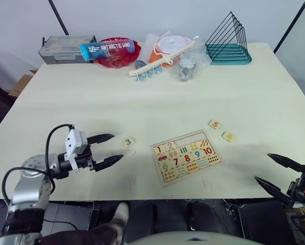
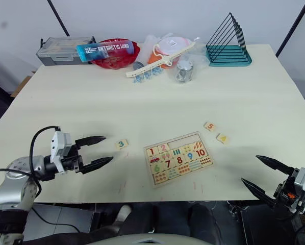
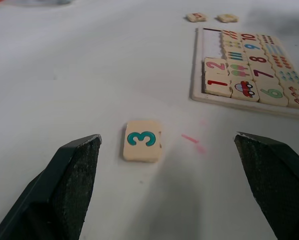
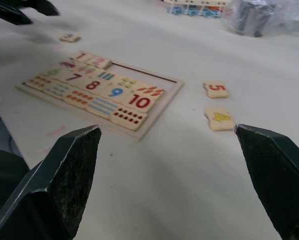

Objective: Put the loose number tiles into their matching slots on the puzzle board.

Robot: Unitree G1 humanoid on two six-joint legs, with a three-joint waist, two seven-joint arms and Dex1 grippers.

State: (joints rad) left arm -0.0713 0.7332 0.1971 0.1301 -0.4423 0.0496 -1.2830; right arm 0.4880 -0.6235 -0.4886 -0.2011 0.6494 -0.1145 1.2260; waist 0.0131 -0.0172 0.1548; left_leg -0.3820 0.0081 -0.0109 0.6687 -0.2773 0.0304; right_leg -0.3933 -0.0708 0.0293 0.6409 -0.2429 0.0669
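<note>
On the desk [image 1: 254,102], near its front edge, lies the board [image 1: 185,155], tiles 1 and 2 seated in its top row, the rest of that row bare. Left gripper [image 1: 110,148] hovers with fingers apart, pointing at tile 3 [image 1: 128,142], just left of the board. Right gripper [image 1: 271,169], fingers apart, sits at the front right. Tiles 5 [image 1: 214,124] and 4 [image 1: 227,136] lie just right of the board.
</note>
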